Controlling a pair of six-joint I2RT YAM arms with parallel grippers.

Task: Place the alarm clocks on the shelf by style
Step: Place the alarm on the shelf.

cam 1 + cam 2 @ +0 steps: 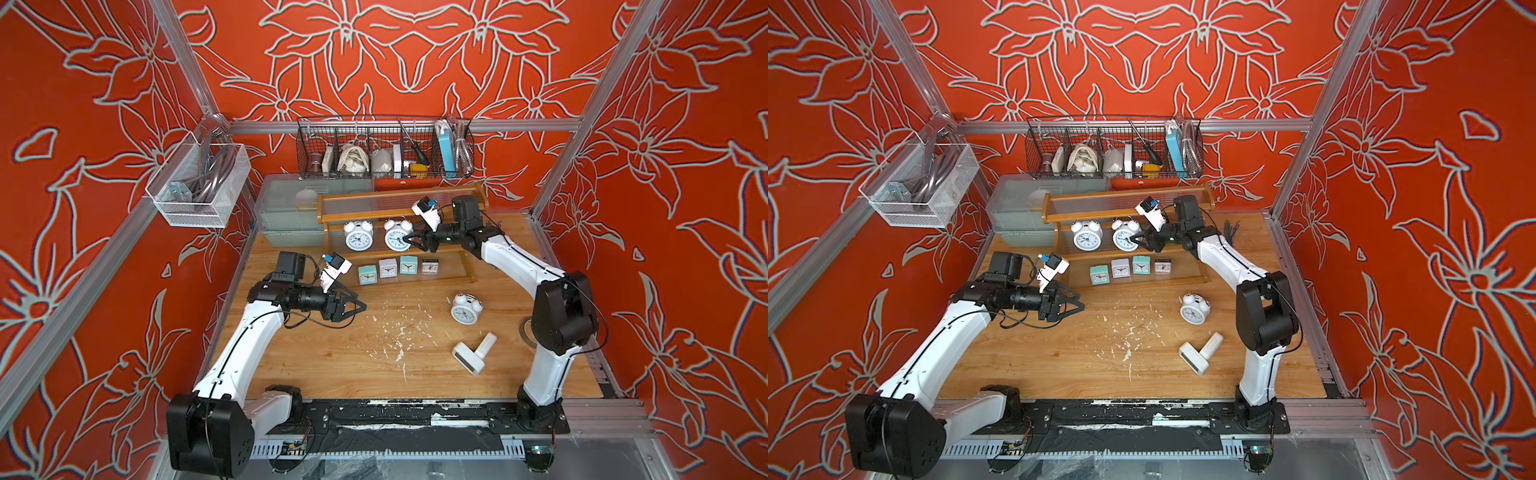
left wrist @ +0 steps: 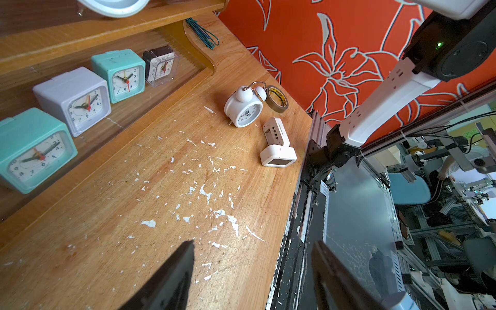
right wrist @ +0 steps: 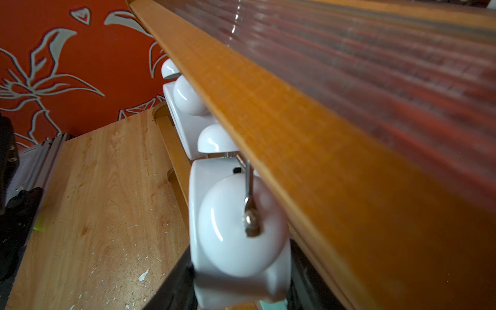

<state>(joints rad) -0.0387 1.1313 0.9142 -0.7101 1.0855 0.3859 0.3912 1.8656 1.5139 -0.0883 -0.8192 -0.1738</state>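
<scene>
White twin-bell clock (image 1: 395,237) sitting on shelf's (image 1: 361,216) middle tier, right claw (image 1: 409,242) clamping it at its side — left claw (image 1: 359,306) hovering open over table (image 1: 332,365), empty

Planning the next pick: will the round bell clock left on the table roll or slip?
Likely rolls or tips if pushed: the bell clock has a round body on tiny feet. Probably slippery: its white shell looks glossy. Seems small and light, so a nudge may shift it.
</scene>
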